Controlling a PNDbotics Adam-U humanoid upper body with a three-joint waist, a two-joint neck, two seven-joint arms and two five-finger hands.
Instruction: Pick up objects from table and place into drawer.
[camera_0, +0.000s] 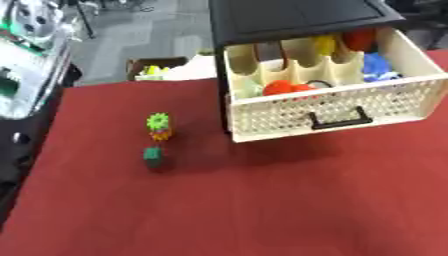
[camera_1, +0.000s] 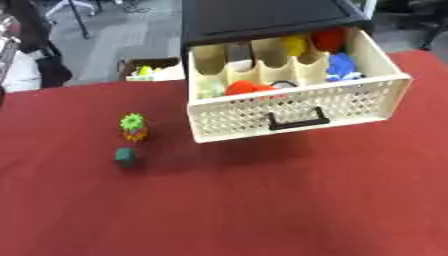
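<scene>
A cream perforated drawer (camera_0: 337, 107) with a black handle is pulled out of a black cabinet (camera_0: 289, 17). Red, yellow and blue items are held in its compartments. On the red table (camera_0: 262, 210), well left of the drawer, a green-and-orange gear-shaped toy (camera_0: 158, 126) is seen, with a dark green block (camera_0: 153, 156) just in front of it.

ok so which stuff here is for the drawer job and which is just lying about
Job: drawer, open, with toys already inside; green gear, orange gear and green block on the table.
Lying about: cardboard box behind the table.
</scene>
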